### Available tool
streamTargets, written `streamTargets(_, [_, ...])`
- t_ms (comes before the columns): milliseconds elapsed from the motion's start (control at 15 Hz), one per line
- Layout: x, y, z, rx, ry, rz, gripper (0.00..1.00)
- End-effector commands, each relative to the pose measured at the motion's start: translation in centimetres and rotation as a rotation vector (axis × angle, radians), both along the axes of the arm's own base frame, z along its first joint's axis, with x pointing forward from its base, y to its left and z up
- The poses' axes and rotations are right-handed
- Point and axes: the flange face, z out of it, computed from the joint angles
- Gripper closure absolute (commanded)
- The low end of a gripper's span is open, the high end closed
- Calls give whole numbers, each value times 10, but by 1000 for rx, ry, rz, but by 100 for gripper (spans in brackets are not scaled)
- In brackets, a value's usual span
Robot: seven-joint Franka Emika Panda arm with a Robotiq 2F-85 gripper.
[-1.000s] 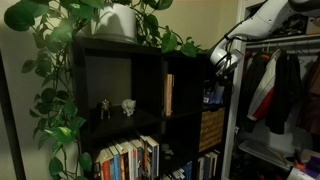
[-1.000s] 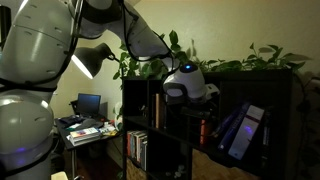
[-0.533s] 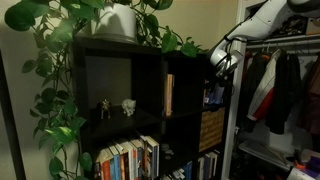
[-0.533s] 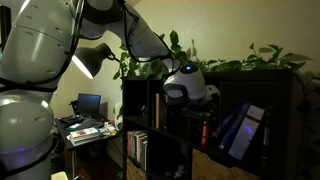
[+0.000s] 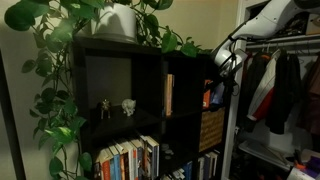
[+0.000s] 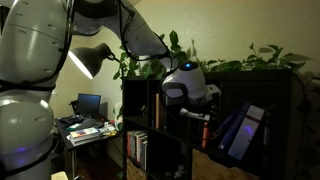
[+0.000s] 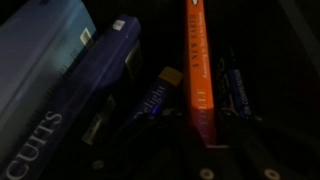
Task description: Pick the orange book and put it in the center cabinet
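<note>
In the wrist view the orange book point(image 7: 198, 70) stands spine-out among blue books point(image 7: 100, 75) inside a dark cubby. My gripper point(image 7: 203, 142) is shut on the lower end of its spine, one dark finger on each side. In an exterior view the gripper point(image 5: 217, 88) reaches into the upper cubby at the shelf's right end, and a strip of the orange book point(image 5: 207, 97) shows at its tip. The center cabinet point(image 5: 188, 72) is the dark cubby just left of it, with a thin tan book point(image 5: 168, 95) at its left wall. In an exterior view the gripper point(image 6: 198, 106) is inside the shelf.
Small figurines point(image 5: 116, 106) stand in the upper left cubby. Rows of books point(image 5: 128, 160) fill the lower cubbies. A trailing plant in a white pot point(image 5: 118, 22) sits on top of the black shelf point(image 5: 150, 52). Clothes point(image 5: 275, 90) hang right of it. Blue books point(image 6: 240, 130) lean beside the gripper.
The jaws have shut on the orange book. An orange strip now shows at the gripper's tip in an exterior view where only blue showed before.
</note>
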Motion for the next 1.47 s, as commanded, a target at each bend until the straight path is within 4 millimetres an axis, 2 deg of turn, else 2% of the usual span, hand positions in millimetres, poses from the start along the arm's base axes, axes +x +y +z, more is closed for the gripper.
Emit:
streamTargets(0, [-41,-4,12,15,24,-34,91])
streamTargets(267, [-71,-2,14,11,51,-49,91])
streamTargets(467, [-85,1,13,17,67,-65,92])
streamTargets(533, [-64,-6,9,12,68,-50,92])
streamTargets(600, [-66,-5,9,14,69,-50,79])
streamTargets(1000, [-63,-6,8,11,71,-51,79])
streamTargets(1067, [-63,-6,8,11,70,-51,92])
streamTargets(1400, [-97,0,15,7,59,-31,92])
